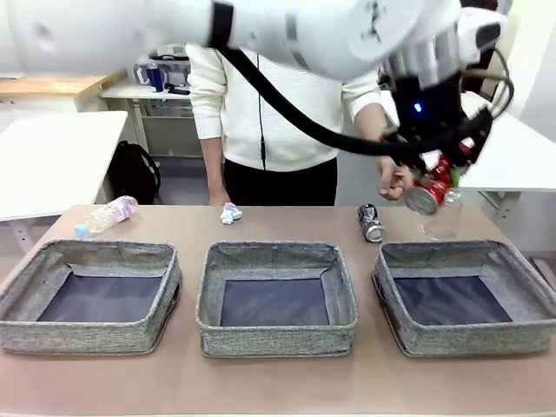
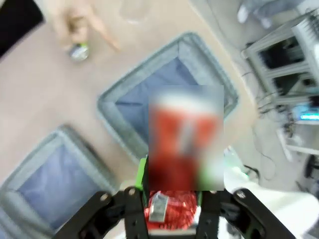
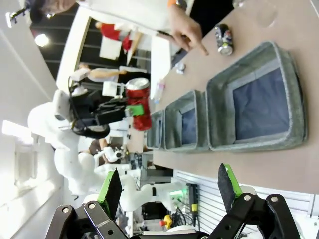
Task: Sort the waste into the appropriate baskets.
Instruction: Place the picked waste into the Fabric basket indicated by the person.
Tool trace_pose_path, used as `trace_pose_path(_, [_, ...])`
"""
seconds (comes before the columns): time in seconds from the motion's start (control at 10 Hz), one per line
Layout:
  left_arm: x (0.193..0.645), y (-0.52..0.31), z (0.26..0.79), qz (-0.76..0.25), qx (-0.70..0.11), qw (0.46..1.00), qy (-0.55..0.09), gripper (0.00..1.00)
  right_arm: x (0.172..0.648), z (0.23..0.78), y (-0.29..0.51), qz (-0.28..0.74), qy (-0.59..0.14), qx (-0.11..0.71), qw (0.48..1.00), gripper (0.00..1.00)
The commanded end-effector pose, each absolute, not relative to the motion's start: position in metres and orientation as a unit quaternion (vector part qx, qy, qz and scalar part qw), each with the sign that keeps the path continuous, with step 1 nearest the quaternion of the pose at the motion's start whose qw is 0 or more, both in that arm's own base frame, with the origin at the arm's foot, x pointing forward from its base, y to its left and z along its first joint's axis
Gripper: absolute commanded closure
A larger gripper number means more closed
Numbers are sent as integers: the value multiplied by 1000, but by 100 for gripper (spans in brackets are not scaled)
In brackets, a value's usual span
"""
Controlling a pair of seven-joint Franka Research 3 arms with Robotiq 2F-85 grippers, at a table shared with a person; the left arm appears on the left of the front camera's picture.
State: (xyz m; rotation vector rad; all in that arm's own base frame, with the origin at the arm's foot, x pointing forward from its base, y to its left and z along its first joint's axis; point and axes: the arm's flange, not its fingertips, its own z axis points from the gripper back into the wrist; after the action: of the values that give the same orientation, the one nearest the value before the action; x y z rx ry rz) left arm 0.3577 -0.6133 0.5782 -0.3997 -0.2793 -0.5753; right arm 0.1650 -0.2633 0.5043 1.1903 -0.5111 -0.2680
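- The left arm (image 1: pixel 287 39) reaches across to the right; the left gripper (image 1: pixel 437 169) is closed around the crushed red can (image 1: pixel 427 195).
- The right gripper (image 3: pixel 169 186) has its fingers wide apart.

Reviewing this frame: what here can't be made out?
Crushed red can: left wrist view, blurred, print unreadable.
Dark can: front view, print too small to read.
Clear cup: right wrist view, cut by the top edge, label unseen.
Person's hand: left wrist view, blurred, fingers indistinct.

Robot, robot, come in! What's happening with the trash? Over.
Left gripper shut on crushed red can, raised near right basket. Right gripper open, empty. Person's hand by dark can behind that basket.
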Motion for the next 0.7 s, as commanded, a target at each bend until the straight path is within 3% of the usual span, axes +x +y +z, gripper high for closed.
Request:
trace_pose_path(0.0, [380,-664,574,-262,-200,933,-143,57,181,499,-254,-126,-221,561,788,0])
trace_pose_path(0.3, [390,-696,537,-268,-198,933,-132,57,181,499,-254,-126,-221,561,788,0])
trace_pose_path(0.6, [391,-695,533,-269,-190,936,-125,57,181,499,-254,-126,-221,561,788,0])
